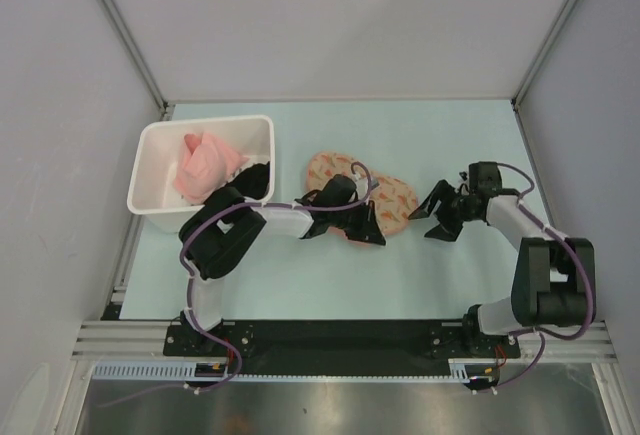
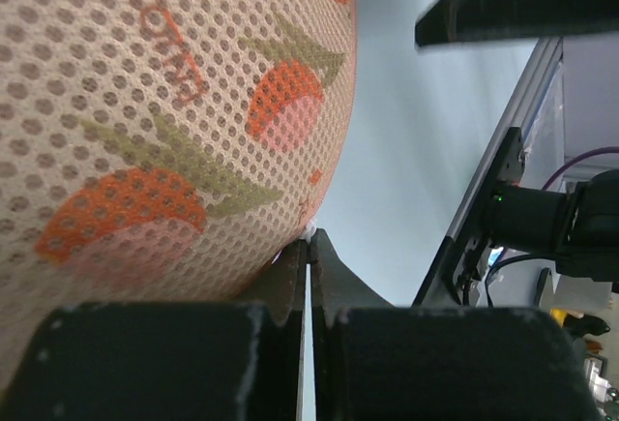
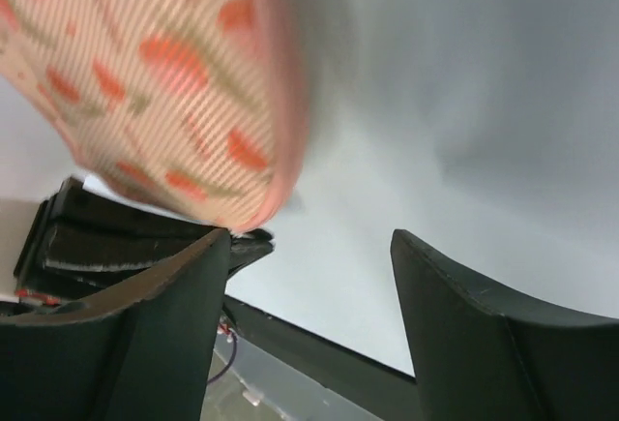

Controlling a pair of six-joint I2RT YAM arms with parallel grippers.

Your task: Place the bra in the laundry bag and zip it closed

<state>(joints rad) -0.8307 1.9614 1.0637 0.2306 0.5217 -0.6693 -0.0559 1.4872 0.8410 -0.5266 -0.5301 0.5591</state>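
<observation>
The laundry bag point(image 1: 392, 195) lies on the table as two closed peach-print lobes. It fills the upper left of the left wrist view point(image 2: 174, 102) and shows at upper left in the right wrist view point(image 3: 164, 82). My left gripper point(image 1: 372, 235) is shut at the bag's near rim, and its tips point(image 2: 309, 239) pinch a small white piece there that looks like the zipper pull. My right gripper point(image 1: 432, 223) is open and empty just right of the bag, its jaws wide apart point(image 3: 309, 247) and not touching it. The bra is not in view.
A white plastic bin point(image 1: 150, 190) stands at the left with a pink cloth point(image 1: 205, 167) and a black garment point(image 1: 257, 177) in it. The pale table point(image 1: 440, 140) is bounded by grey walls and by a metal rail along its near edge point(image 2: 503, 150).
</observation>
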